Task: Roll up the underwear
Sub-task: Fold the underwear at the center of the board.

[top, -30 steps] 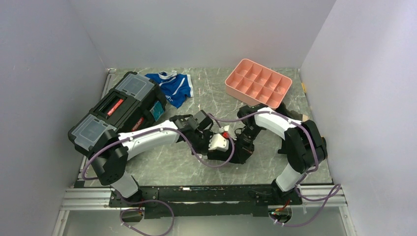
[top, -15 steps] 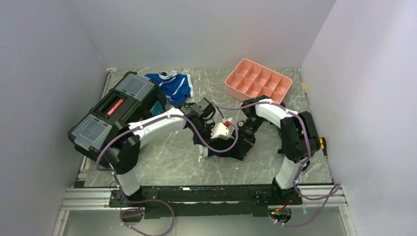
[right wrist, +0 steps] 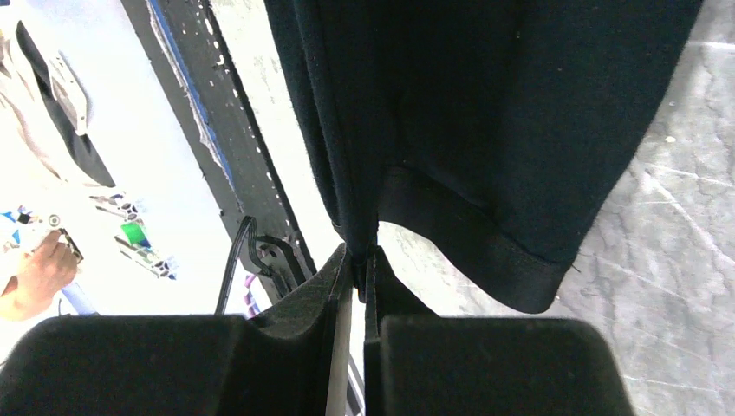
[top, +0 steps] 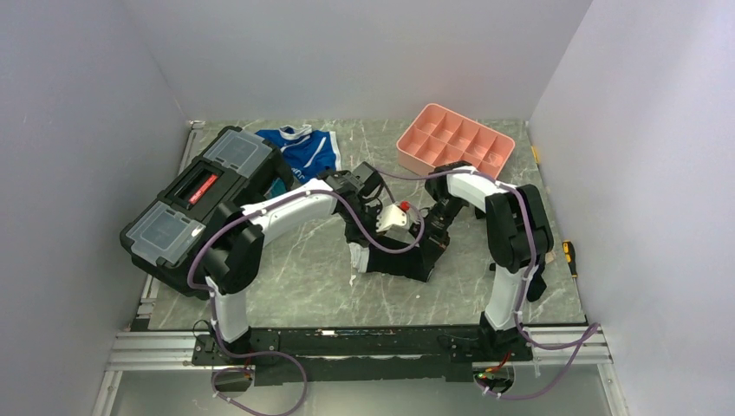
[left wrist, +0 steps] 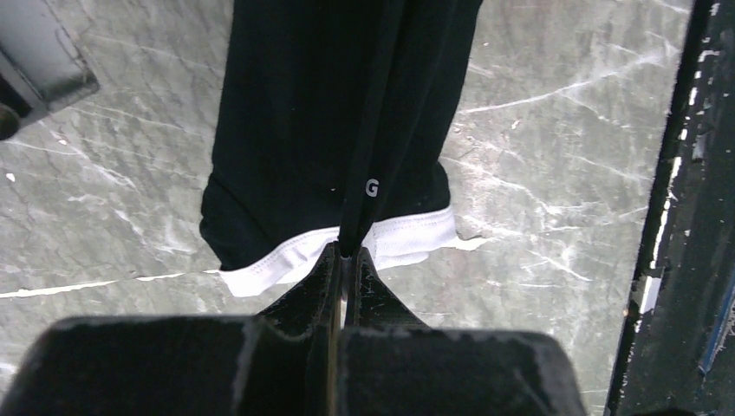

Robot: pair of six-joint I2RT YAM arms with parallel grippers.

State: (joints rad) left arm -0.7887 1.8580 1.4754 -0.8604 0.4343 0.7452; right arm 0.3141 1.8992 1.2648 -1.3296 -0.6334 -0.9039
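The underwear (top: 400, 258) is black with a white edge band and hangs in a sheet between both grippers, its lower end on the marble table. My left gripper (left wrist: 347, 254) is shut on a black edge of the underwear (left wrist: 303, 113) beside a small white letter. My right gripper (right wrist: 360, 249) is shut on a dark hem of the underwear (right wrist: 485, 113), which drapes down to the tabletop. In the top view the left gripper (top: 371, 227) and right gripper (top: 431, 232) sit close together above the middle of the table.
A black toolbox (top: 201, 204) lies at the left. A blue-and-white shirt lies at the back. A pink compartment tray (top: 455, 146) stands at the back right. A yellow-handled tool (top: 568, 251) lies by the right wall.
Both grippers have moved toward the back of the table with the underwear, drawing it along. Both arms' elbows swung closer in.
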